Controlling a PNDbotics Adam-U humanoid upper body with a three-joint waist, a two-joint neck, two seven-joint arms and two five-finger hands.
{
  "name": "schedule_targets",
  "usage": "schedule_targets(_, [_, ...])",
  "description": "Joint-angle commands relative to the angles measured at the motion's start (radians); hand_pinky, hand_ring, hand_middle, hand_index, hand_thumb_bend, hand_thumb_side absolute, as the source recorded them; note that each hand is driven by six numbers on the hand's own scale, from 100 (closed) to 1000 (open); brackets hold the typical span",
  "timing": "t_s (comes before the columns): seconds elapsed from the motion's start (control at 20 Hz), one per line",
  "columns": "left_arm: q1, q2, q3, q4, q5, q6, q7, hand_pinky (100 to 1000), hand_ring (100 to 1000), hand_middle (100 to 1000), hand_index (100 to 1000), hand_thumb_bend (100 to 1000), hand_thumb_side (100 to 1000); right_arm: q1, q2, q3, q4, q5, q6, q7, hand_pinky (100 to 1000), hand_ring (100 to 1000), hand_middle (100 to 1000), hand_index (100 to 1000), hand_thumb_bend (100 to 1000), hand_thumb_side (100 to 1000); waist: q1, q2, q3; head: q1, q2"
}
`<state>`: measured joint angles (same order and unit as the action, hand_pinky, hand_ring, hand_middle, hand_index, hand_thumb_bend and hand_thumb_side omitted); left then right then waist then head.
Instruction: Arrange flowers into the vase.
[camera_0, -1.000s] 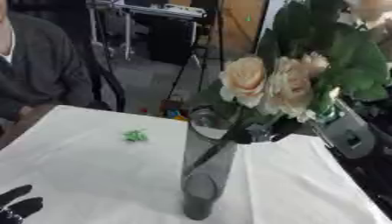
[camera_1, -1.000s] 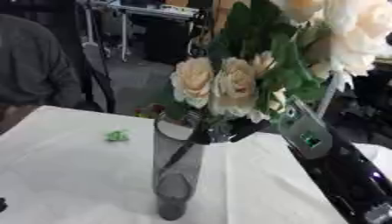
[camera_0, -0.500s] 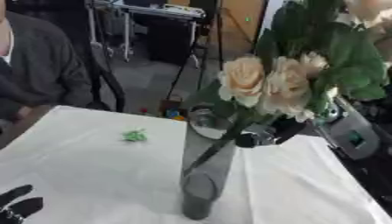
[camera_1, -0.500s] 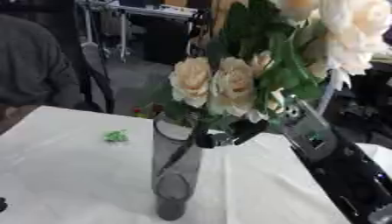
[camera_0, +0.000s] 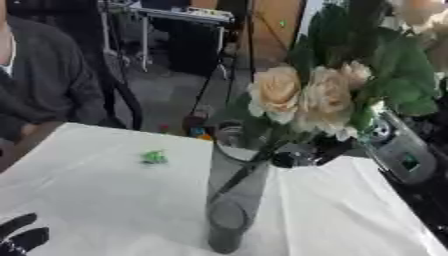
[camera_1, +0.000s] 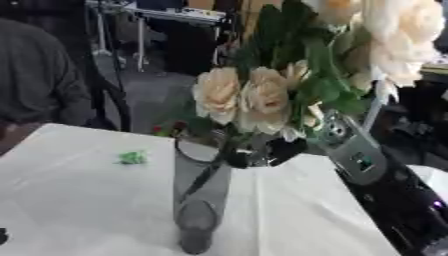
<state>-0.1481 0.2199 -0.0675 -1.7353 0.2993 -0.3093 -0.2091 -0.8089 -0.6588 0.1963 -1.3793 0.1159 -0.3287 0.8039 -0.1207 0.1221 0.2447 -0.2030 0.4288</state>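
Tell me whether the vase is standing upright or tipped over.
Upright. The vase stands on its base on the white table, mouth up, with flower stems slanting down inside and cream blooms above the rim.

Both head cameras are looking down from close range, side by side, sharing the vase (camera_0: 234, 200), the flowers (camera_1: 241, 97) and the white table (camera_0: 105, 195).

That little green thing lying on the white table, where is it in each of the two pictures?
Left eye view: the green thing lies left of centre, left of the vase.
Right eye view: it sits further left, again left of the vase.
Shared landmark: the grey vase with cream flowers.
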Motion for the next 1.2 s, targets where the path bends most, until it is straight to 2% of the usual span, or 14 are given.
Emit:
schedule_targets(0.05, [-0.005,0.008,0.009,-0.013,0.005,-0.005,0.001,832,766,799,828,888,656,-0.008,-0.034,-0.022,0.013,0.017,-0.008,-0.004,1000,1000,1000,1000,441,737,0.011,-0.012,-0.004,0.004,-0.010])
schedule_targets(0.8, [0.003,0.011,0.016,-0.011,0.004,-0.008,0.007,832,768,800,828,891,655,0.041,-0.067,-0.052,0.022,0.005,-0.006,-0.032,1000,1000,1000,1000,409,749,0.020,-0.012,-0.033,0.019,-0.006])
schedule_targets(1.2, [0.007,0.014,0.023,-0.012,0.001,-0.010,0.017,831,768,800,828,883,653,0.102,-0.102,-0.081,-0.027,-0.026,0.000,-0.089,1000,1000,995,1000,362,736,0.023,-0.012,-0.063,0.034,-0.006])
